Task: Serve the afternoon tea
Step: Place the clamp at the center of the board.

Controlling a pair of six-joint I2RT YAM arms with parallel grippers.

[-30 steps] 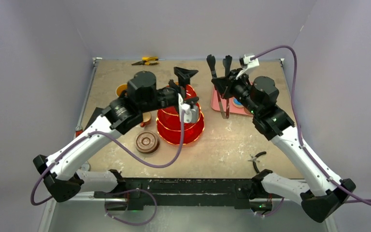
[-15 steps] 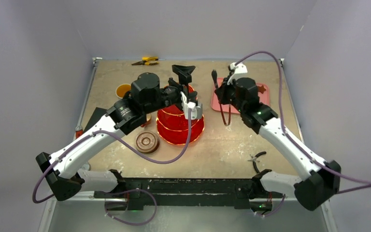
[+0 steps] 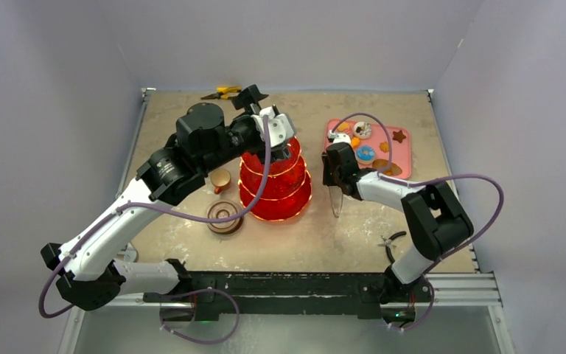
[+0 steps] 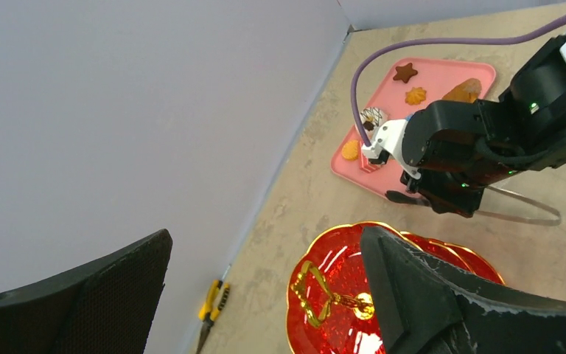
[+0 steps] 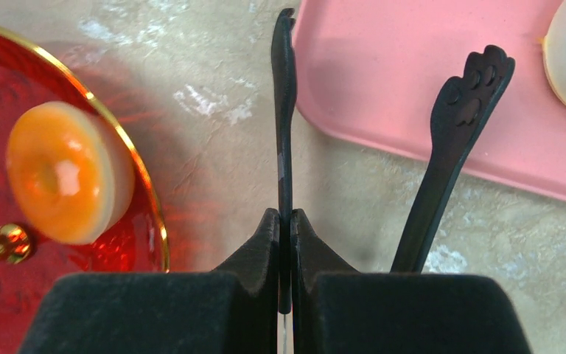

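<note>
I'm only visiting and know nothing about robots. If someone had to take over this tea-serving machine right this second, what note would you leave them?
Left gripper: open, empty, above the red stand, near its gold handle.
Right gripper: shut on one arm of the black tongs, low between the stand and the pink tray.
Done: one orange pastry sits on the stand.
Left: several pastries lie on the tray. The brown cup and saucer stand apart from each other, left of the stand in the top view.

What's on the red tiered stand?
One orange ring pastry lies on a tier of the stand. What shows of the top tier is bare; the left gripper covers part of it.
</note>
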